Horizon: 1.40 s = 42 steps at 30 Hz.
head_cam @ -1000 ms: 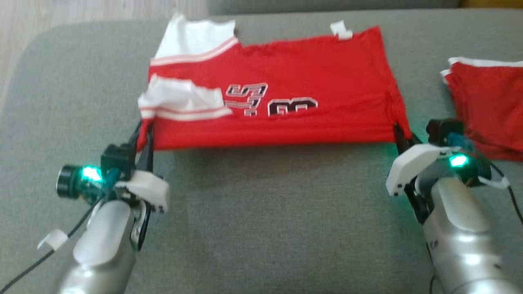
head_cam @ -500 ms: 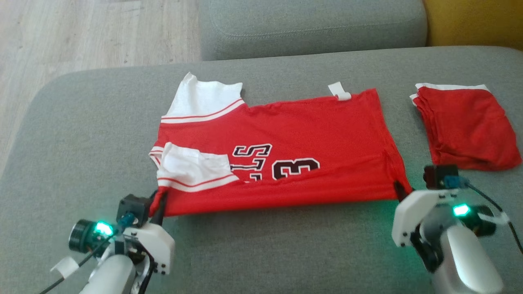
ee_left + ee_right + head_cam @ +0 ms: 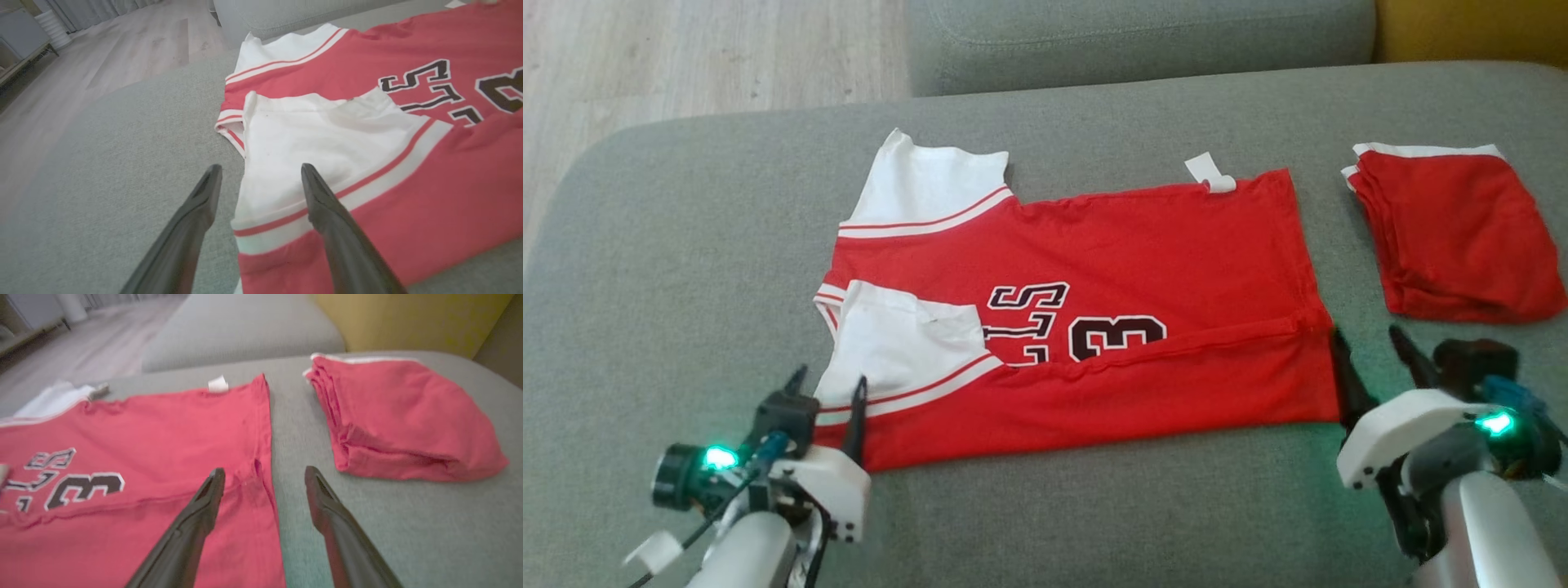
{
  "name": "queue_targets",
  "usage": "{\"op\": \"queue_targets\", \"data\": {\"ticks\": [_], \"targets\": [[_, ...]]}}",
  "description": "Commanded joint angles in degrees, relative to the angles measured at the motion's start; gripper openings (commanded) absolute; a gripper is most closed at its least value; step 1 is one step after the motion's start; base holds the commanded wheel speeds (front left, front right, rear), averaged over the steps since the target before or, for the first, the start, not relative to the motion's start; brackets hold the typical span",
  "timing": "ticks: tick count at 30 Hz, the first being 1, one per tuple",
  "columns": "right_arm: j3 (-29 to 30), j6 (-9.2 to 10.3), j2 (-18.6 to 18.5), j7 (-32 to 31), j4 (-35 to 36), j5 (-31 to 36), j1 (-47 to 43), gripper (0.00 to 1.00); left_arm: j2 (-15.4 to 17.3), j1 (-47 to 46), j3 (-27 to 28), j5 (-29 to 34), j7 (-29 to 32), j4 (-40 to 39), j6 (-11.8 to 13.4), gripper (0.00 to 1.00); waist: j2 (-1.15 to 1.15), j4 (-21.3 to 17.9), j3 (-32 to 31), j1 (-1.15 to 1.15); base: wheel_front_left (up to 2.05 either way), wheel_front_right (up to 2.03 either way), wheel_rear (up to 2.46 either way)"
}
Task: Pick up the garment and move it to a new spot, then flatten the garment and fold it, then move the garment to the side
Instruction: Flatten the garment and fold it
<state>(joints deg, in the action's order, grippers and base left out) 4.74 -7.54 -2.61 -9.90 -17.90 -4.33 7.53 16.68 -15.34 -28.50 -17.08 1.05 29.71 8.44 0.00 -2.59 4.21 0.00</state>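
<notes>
The garment (image 3: 1143, 269) is a red jersey with white sleeves and black lettering, spread flat on the grey sofa seat (image 3: 1094, 506). Its near strip is folded up over the numbers. My left gripper (image 3: 827, 380) stands open at the near left corner, one finger over the white sleeve (image 3: 310, 134), nothing between its fingers. My right gripper (image 3: 1365, 335) is open at the near right corner, straddling the garment's side edge (image 3: 261, 428) without holding it. In the wrist views the left gripper (image 3: 260, 167) and right gripper (image 3: 264, 469) show wide gaps.
A folded stack of red cloth (image 3: 1454, 237) lies on the seat just right of the garment, close to my right gripper. A grey back cushion (image 3: 1135, 33) and a yellow one (image 3: 1470, 28) rise behind. Wood floor (image 3: 686, 57) lies beyond the left edge.
Both grippers have opened and let go of the garment's near corners. The near strip now lies flat over the jersey. The head camera has also shifted.
</notes>
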Motion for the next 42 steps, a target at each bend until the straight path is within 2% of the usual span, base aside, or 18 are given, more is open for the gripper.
{"op": "queue_targets", "data": {"ticks": [1, 6, 11, 13, 16, 23, 24, 27, 32, 42], "targets": [[-1.2, 0.05, -0.3, 2.3, 2.7, -0.9, 2.1, 1.0, 1.2, -3.6, 2.9, 0.1, -1.4, -1.8, 0.8, 1.0, 0.0, -0.2, 0.2, 0.0, 0.0, 0.0, 0.0], [-2.6, 0.05, -0.3, 12.6, 4.5, -4.6, 2.8, 1.0, 0.1, -5.1, 5.9, -1.5, -8.7, -5.5, 2.3, 1.0, 0.0, -0.9, 1.3, 0.0, 0.0, 0.0, 0.0], [-4.7, 0.05, -0.3, 19.7, 5.0, -7.1, 3.9, 1.0, 0.0, -8.4, 7.8, -2.4, -13.9, -10.2, 1.0, 1.0, 0.0, -2.3, 4.2, 0.0, 0.0, 0.0, 0.0], [-5.6, 0.05, -0.3, 21.8, 5.2, -8.3, 5.2, 1.0, 1.1, -12.3, 7.7, -1.7, -14.2, -11.7, -0.6, 1.0, 0.0, -3.3, 6.8, 0.0, 0.0, 0.0, 0.0], [-6.4, 0.05, -0.3, 23.0, 5.6, -8.8, 6.7, 1.0, 2.8, -18.1, 7.3, -1.3, -11.3, -11.5, -2.8, 1.0, 0.0, -4.6, 10.2, 0.0, 0.0, 0.0, 0.0], [-9.1, 0.05, -0.3, 24.2, 6.1, -10.6, 10.5, 1.0, 9.4, -33.5, 5.5, -0.9, 2.3, -3.8, -11.4, 1.0, 0.0, -9.3, 18.3, 0.0, 0.0, 0.0, 0.0], [-9.1, 0.05, -0.3, 24.2, 6.1, -10.6, 10.5, 1.0, 9.4, -33.5, 5.5, -0.9, 2.3, -3.8, -11.4, 1.0, 0.0, -9.3, 18.3, 0.0, 0.0, 0.0, 0.0], [-9.9, 0.05, -0.3, 24.4, 6.1, -11.6, 11.9, 1.0, 11.4, -38.4, 4.6, -1.8, 8.5, 1.7, -13.7, 1.0, 0.0, -11.0, 21.5, 0.0, 0.0, 0.0, 0.0], [-11.4, 0.05, -0.3, 24.7, 6.4, -12.5, 13.5, 1.0, 13.4, -43.7, 3.8, -3.4, 13.6, 10.1, -15.2, 1.0, 0.0, -13.0, 24.4, 0.0, 0.0, 0.0, 0.0], [-11.7, 0.05, -0.3, 24.9, 5.8, -12.6, 14.5, 1.0, 14.4, -48.9, 2.7, -5.3, 15.5, 19.1, -15.7, 1.0, 0.0, -14.9, 26.8, 0.0, 0.0, 0.0, 0.0]]}}
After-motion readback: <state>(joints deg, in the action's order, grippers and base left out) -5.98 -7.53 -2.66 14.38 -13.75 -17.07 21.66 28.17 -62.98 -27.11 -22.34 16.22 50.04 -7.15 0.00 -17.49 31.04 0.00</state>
